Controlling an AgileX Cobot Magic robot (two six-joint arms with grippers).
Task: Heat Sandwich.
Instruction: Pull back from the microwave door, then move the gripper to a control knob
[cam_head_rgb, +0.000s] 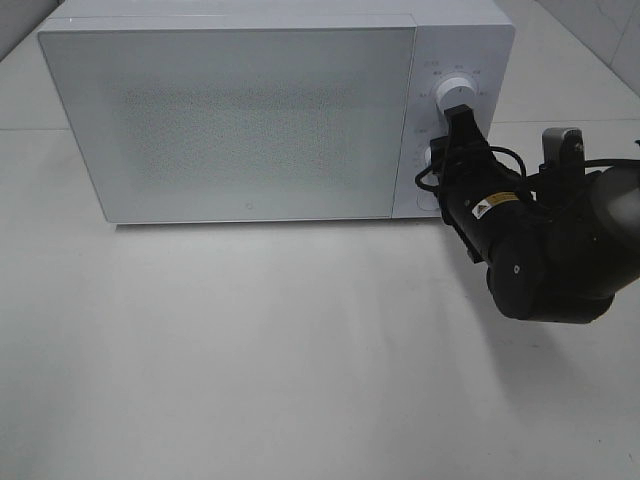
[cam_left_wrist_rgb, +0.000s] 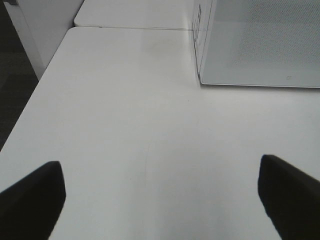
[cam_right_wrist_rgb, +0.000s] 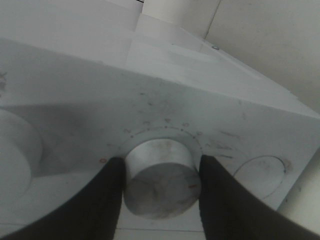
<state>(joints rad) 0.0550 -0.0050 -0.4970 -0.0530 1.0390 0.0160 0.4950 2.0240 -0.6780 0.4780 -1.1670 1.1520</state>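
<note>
While around dial (cam_right_wrist_rgb: 160, 186), right end effector (cam_right_wrist_rgb: 161, 167)

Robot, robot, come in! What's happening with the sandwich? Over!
Right gripper clamped on lower microwave dial. Left gripper open, above the table. Sandwich out of sight, microwave door shut. Nothing in the way.

Three cameras set around one microwave (cam_head_rgb: 240, 120) on a table (cam_head_rgb: 250, 350).
The high camera looked down from the near side, taking in the whole oven front and the right arm (cam_head_rgb: 560, 260). The left wrist camera hung low at the near left, looking across the table toward the microwave's left front corner. The right wrist camera sat close to the lower dial (cam_right_wrist_rgb: 160, 180); every view shared the microwave.
</note>
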